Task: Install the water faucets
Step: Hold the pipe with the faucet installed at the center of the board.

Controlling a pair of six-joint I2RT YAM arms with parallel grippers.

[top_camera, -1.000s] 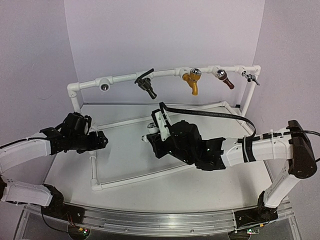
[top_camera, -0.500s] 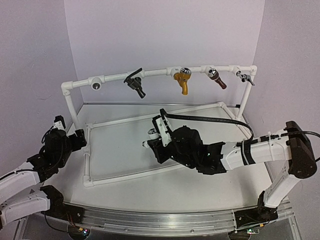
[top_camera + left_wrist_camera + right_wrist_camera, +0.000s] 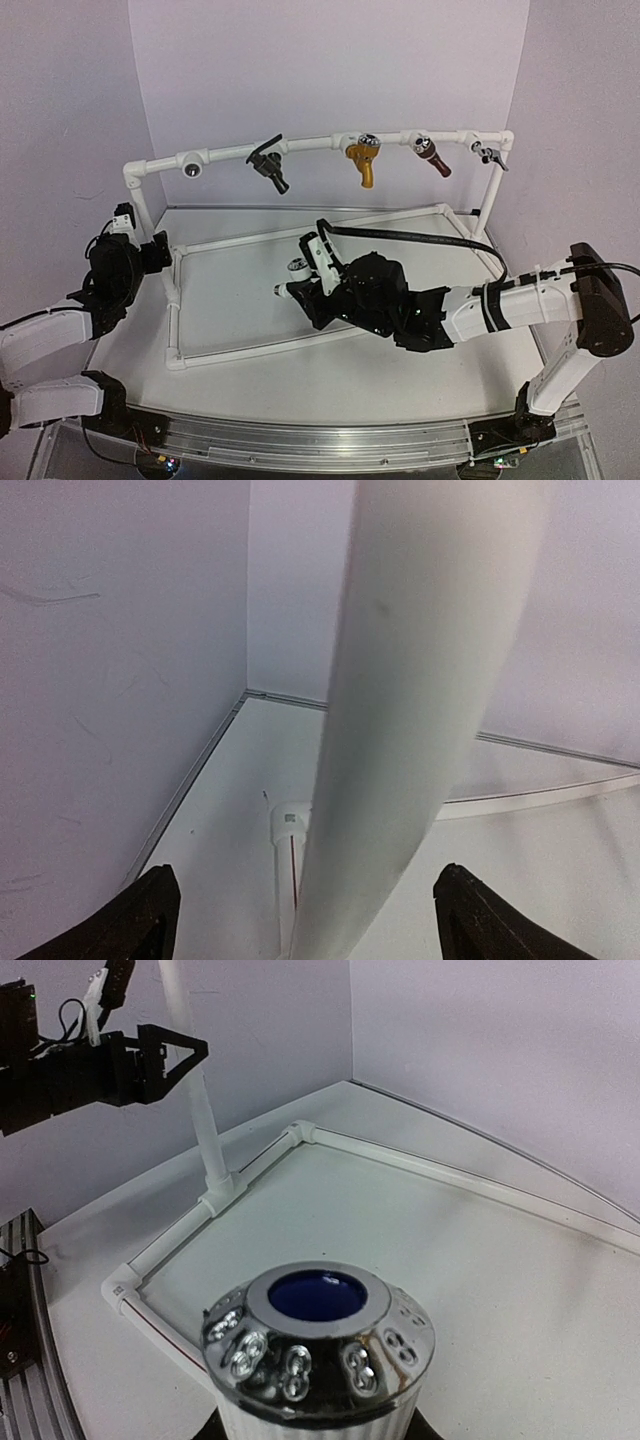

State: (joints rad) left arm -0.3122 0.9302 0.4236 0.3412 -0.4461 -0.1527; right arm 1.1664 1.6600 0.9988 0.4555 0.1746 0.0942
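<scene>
Pincers differ: the right pincer [image 3: 303,285] grips the white tap [image 3: 320,1340] near the middle of the table [image 3: 400,370], and the left pincer [image 3: 160,255] is spread wide at 9 o'clock with the white post [image 3: 400,710] between its fingers [image 3: 150,920]. The black tap [image 3: 268,166] hangs on the top pipe [image 3: 310,146] at 11 o'clock.

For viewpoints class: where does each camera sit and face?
Top external: high behind, looking down on white plastic pipe frame; left arm, right arm show.
Left wrist: on arm, facing frame's post; open left gripper shows.
Right wrist: on arm, facing leftward over held chrome-topped white faucet.
Shared: top and right wrist show left gripper around post.
</scene>
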